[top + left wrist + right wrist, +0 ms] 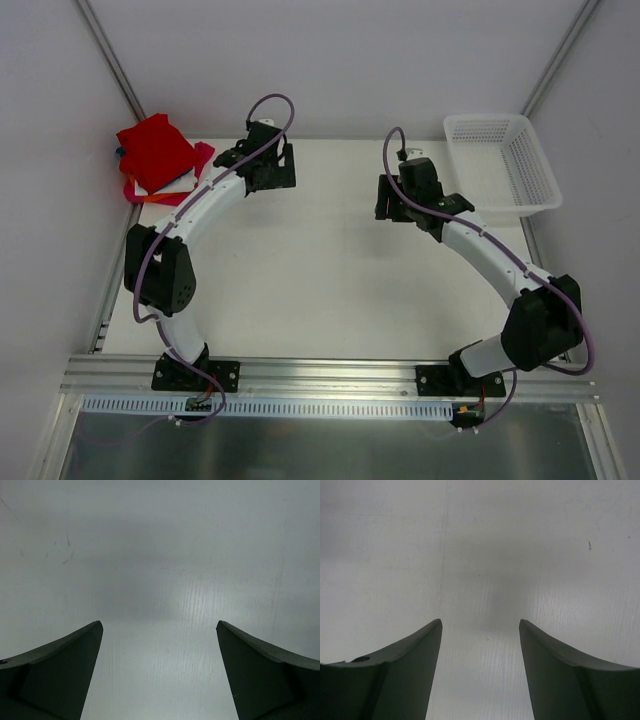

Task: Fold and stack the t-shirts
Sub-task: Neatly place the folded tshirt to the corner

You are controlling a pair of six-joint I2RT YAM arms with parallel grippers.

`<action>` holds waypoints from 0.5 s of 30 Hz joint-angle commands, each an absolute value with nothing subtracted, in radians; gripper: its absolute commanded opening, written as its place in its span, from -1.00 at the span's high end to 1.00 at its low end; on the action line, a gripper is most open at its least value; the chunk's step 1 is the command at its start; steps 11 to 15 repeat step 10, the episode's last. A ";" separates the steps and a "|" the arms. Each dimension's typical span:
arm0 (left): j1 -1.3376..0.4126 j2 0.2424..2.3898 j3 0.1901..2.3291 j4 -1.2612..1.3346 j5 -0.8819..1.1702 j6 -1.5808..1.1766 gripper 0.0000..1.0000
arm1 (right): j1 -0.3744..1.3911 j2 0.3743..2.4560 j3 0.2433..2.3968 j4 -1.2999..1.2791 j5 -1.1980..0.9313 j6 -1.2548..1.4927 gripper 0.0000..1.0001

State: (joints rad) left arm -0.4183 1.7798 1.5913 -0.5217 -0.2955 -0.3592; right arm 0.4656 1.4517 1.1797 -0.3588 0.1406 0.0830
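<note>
The left gripper has its jaws spread wide. In the left wrist view its two dark fingers sit in the bottom corners of the frame. A broad stretch of bare white table lies between them, and they pinch and touch nothing. The right gripper is parted too, with a clearly narrower gap (its fingertips come in toward the middle of the lower half of the right wrist view). Only table surface shows between them, so it also holds nothing.

In the top view the left gripper hangs left of centre in the upper part of the frame. It is just right of the stack of t-shirts and apart from it. The right gripper is right of centre, near the left side of the white mesh basket.

The stack lies in the upper left of the top view, at the table's corner by the metal rail. A folded red shirt lies on top, roughly square and turned at an angle. Beneath it a white layer and an orange edge show along the lower side. Magenta sticks out on the right, and a sliver of blue shows at the left edge. The left arm passes close by the stack's lower right side; whether it touches the cloth I cannot tell.
</note>
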 commanded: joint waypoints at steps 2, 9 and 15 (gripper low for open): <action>-0.422 1.726 1.578 -0.446 -0.264 -0.376 -0.98 | 0.459 1.469 1.249 -0.379 0.179 0.054 -0.34; -0.423 1.730 1.562 -0.423 -0.259 -0.365 -0.98 | 0.459 1.491 1.238 -0.351 0.196 0.049 -0.27; -0.423 1.730 1.557 -0.416 -0.259 -0.364 -0.98 | 0.457 1.488 1.233 -0.344 0.198 0.051 -0.30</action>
